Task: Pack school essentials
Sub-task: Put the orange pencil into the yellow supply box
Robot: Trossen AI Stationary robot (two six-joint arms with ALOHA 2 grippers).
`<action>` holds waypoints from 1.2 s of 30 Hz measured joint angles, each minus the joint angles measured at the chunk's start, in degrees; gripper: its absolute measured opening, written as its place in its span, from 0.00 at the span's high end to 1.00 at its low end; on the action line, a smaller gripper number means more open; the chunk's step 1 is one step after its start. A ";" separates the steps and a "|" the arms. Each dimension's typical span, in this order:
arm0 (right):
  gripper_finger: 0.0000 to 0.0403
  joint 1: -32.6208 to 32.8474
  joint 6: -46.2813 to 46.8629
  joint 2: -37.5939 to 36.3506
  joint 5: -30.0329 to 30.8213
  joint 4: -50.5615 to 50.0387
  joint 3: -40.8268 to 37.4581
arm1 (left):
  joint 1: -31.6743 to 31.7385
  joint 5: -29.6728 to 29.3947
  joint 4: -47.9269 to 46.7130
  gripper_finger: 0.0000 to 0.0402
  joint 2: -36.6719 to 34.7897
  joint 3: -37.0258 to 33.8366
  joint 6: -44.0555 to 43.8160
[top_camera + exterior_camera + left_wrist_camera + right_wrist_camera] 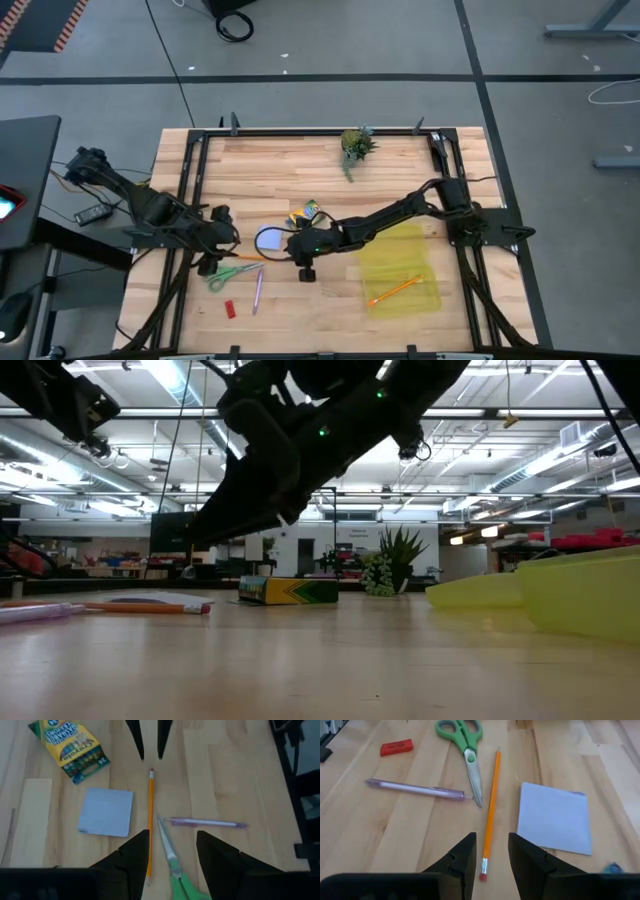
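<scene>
Hovering spread over the table's [450,160] pencil [490,810], both pincers, right [491,851] and left [173,851], hold nothing; one pencil [393,291] sits packed in the case [425,240].

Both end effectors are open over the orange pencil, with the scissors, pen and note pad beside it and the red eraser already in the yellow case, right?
Not quite. The red eraser still lies on the table near the scissors, as the right wrist view shows. Everything else in your statement holds.
</scene>
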 joint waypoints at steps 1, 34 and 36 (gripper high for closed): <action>0.69 -0.13 0.05 0.53 -0.07 0.49 0.34 | 0.11 0.00 0.20 0.57 -0.24 0.00 -0.12; 0.60 -0.82 7.02 2.20 0.37 -2.64 8.76 | 6.09 -6.36 8.61 0.57 -0.08 0.00 -0.52; 0.60 -0.95 6.16 2.14 0.54 -3.46 9.37 | 6.09 -6.36 8.61 0.57 -0.08 -0.02 -0.52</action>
